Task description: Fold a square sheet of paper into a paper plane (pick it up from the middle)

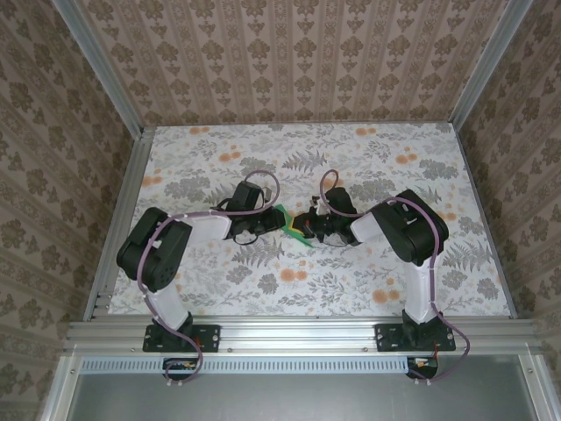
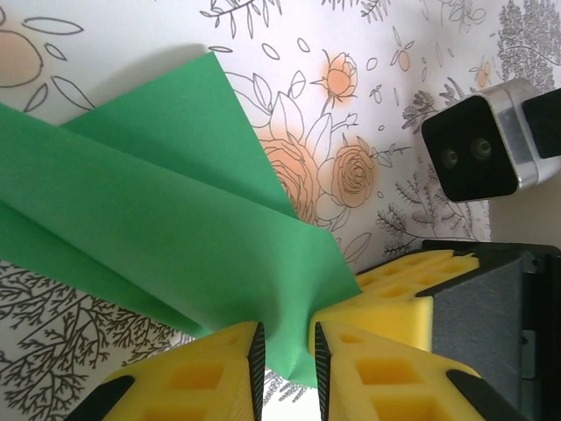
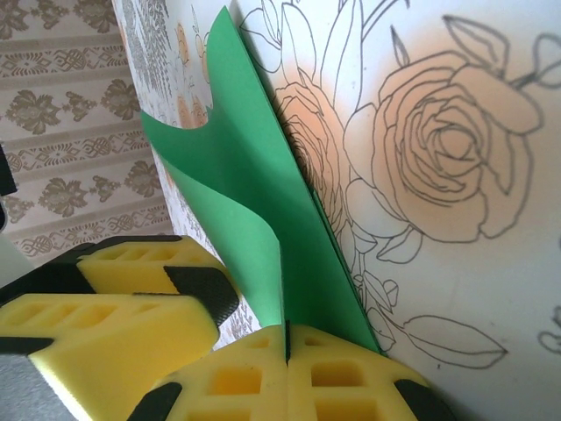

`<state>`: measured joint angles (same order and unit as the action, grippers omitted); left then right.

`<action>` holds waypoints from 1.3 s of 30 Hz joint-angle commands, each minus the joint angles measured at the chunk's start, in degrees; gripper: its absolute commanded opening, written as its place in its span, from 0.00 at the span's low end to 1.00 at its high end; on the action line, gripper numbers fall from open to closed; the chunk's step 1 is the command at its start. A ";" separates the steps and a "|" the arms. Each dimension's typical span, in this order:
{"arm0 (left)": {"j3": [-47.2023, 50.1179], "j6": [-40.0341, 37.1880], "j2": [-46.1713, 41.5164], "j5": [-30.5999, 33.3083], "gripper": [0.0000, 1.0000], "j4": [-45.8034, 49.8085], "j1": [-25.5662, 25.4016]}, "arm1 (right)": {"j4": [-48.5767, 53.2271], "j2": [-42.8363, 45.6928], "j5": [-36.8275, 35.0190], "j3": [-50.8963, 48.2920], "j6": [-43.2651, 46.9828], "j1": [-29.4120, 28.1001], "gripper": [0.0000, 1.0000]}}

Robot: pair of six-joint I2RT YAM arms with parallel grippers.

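The green square sheet of paper point(image 1: 295, 225) is folded into overlapping flaps and sits at the table's middle between both grippers. Whether it has the shape of a paper plane I cannot tell. In the left wrist view a pointed corner of the paper point(image 2: 175, 228) runs down between the fingers of my left gripper point(image 2: 286, 355). Its jaws stand a little apart, open, with table showing through the gap. My right gripper point(image 3: 287, 338) is shut on the paper point(image 3: 254, 202), pads pressed together, and one flap curls up from the seam. From above, the left gripper point(image 1: 279, 221) and right gripper point(image 1: 308, 228) nearly touch.
The floral tablecloth point(image 1: 351, 281) covers the table inside an aluminium frame point(image 1: 289, 333) with wallpapered walls. The right gripper's yellow finger point(image 2: 412, 289) and the right wrist camera point(image 2: 482, 145) crowd the left wrist view. The left gripper's fingers point(image 3: 105, 298) sit close beside the right's.
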<state>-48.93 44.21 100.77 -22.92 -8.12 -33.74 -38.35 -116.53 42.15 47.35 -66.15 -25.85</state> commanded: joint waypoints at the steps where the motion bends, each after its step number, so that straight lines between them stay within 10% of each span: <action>1: -1.76 -1.70 0.76 -0.99 0.24 -1.71 -0.37 | 4.26 -2.21 0.75 0.67 0.90 0.27 0.00; 24: -1.47 0.60 3.47 0.66 0.20 -1.96 0.86 | 8.20 2.25 4.16 2.37 6.88 0.57 0.17; 39: -0.99 2.90 4.86 -0.77 0.20 -3.82 1.66 | 26.33 11.59 0.99 2.76 28.73 0.96 0.30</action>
<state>-50.00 46.22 104.55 -22.90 -11.20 -32.36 -18.17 -107.90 44.47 49.15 -45.23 -25.21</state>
